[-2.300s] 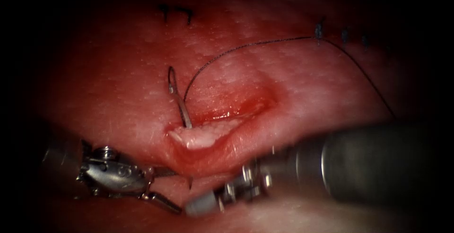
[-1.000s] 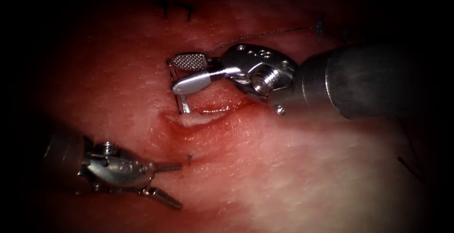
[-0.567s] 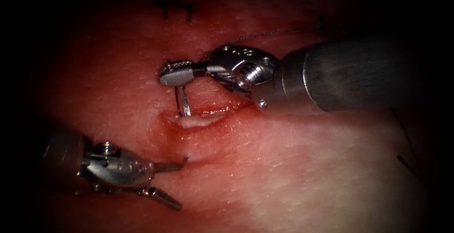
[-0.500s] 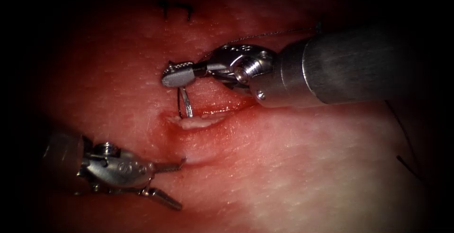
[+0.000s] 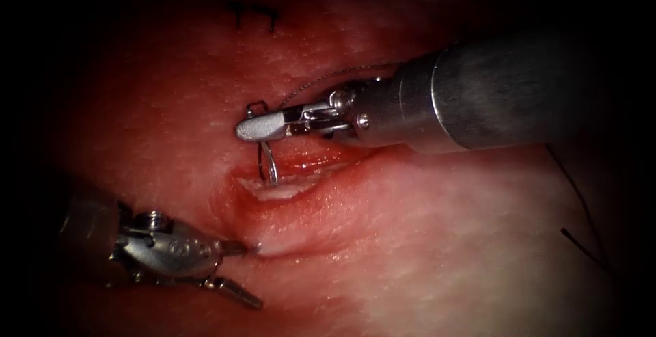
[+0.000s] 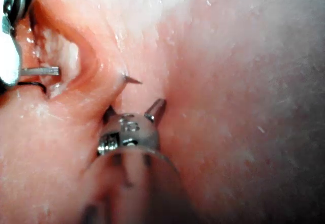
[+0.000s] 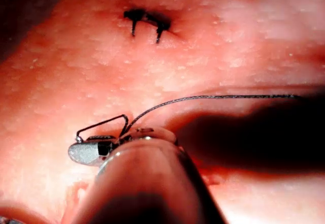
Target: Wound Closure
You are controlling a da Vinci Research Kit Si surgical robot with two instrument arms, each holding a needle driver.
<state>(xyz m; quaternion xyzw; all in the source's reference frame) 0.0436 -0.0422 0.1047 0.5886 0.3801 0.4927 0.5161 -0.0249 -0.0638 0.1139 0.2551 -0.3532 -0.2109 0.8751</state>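
My right tool (image 5: pixel 263 127) reaches in from the right, jaws shut on the curved needle (image 5: pixel 271 166) near its tail end. From there the needle runs down into the open cut near its left end. Its tip (image 5: pixel 255 247) pokes out of the near lip; the tip (image 6: pixel 133 80) shows clearly in the left wrist view. My left tool (image 5: pixel 239 273) lies low on the left with jaws open, holding nothing, its upper jaw just beside the tip. Thread (image 7: pixel 203 97) trails from the needle's tail over the right tool (image 7: pixel 89 152).
A finished dark stitch (image 5: pixel 254 17) sits on the tissue beyond the cut, also seen as the stitch (image 7: pixel 146 19). Thread (image 5: pixel 581 200) hangs down at the far right, with a loose end (image 5: pixel 572 236). Red fluid wets the cut's lips.
The right tool rose from beside the left tool to the needle's tail, shut on it and rolled. The near lip has bulged and the tip now stands by the left tool's upper jaw.
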